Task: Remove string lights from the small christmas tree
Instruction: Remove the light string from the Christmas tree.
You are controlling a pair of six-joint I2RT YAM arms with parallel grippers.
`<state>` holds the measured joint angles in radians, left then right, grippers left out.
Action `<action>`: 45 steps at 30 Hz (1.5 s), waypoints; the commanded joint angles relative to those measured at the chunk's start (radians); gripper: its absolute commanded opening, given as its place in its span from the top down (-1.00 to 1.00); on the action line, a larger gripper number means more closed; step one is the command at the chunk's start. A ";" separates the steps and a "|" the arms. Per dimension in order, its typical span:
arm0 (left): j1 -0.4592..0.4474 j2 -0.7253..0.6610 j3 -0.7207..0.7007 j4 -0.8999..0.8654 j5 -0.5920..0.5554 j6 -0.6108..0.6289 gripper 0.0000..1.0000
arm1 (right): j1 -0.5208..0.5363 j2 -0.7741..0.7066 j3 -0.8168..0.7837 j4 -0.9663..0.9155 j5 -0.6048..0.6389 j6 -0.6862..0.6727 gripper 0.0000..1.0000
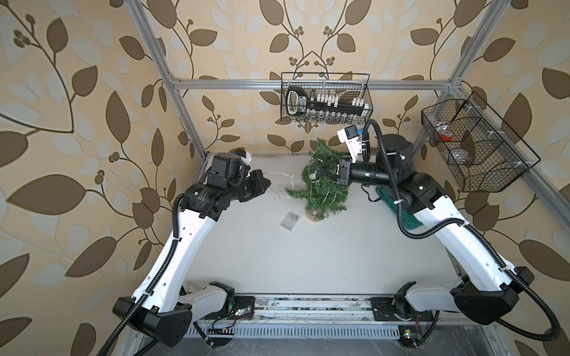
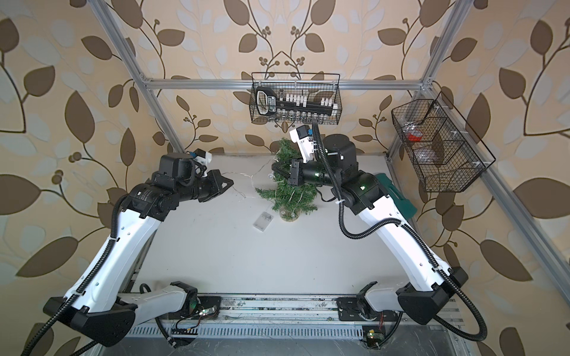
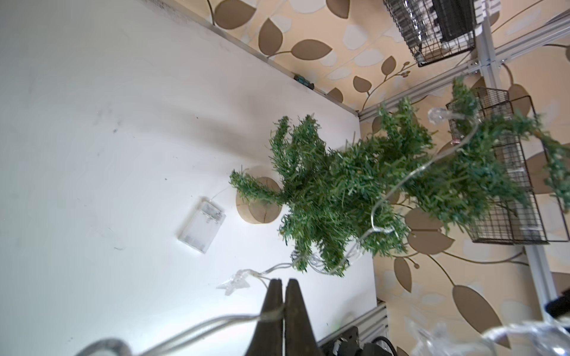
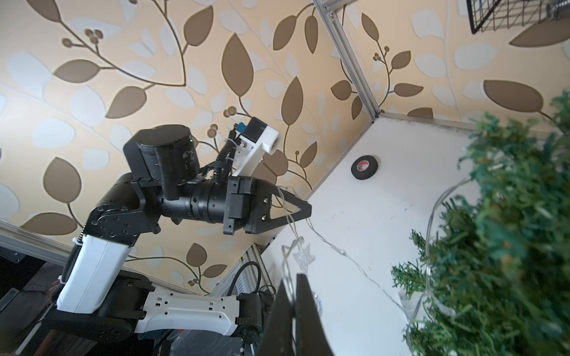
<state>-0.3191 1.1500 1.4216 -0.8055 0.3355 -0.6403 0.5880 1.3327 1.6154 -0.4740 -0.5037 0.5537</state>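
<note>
The job looks only partly done. In both top views the small christmas tree [image 1: 320,188] [image 2: 290,194] stands on its wooden disc a little right of centre at the back of the white table [image 1: 308,262]. The string lights [image 3: 377,205] are still looped across its branches, while one freed stretch with a star bulb runs leftward through the air. The clear battery box [image 1: 290,221] lies flat on the table just beside the disc, at its lower left. The left gripper [image 3: 282,308], at centre left in the top views, has its fingers pressed together with the wire pinched between them. The right gripper [image 4: 293,311], against the tree's upper branches, is also closed, apparently on a strand that runs into the slit. The loops through the foliage have yet to be unwound. The wire basket [image 1: 327,73] on the back rail holds a black tool with white pieces and small glass jars. The divided basket [image 1: 493,177] at right holds something red and clear, and a greyish item I cannot identify.
</note>
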 commanded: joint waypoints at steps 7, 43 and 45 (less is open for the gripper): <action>-0.131 -0.192 -0.123 -0.040 0.040 -0.114 1.00 | 0.101 -0.219 -0.256 -0.066 0.251 0.244 1.00; -0.695 0.100 0.201 0.026 -0.249 -0.323 1.00 | 0.253 -0.551 -0.678 0.077 0.308 0.155 -0.28; -0.700 0.128 0.223 0.021 -0.243 -0.318 1.00 | 0.254 -0.557 -0.666 0.076 0.274 0.093 -0.28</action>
<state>-1.0088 1.2640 1.5856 -0.7895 0.1421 -0.9485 0.8360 0.7906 0.9104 -0.3851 -0.1841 0.7803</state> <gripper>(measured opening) 0.048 0.639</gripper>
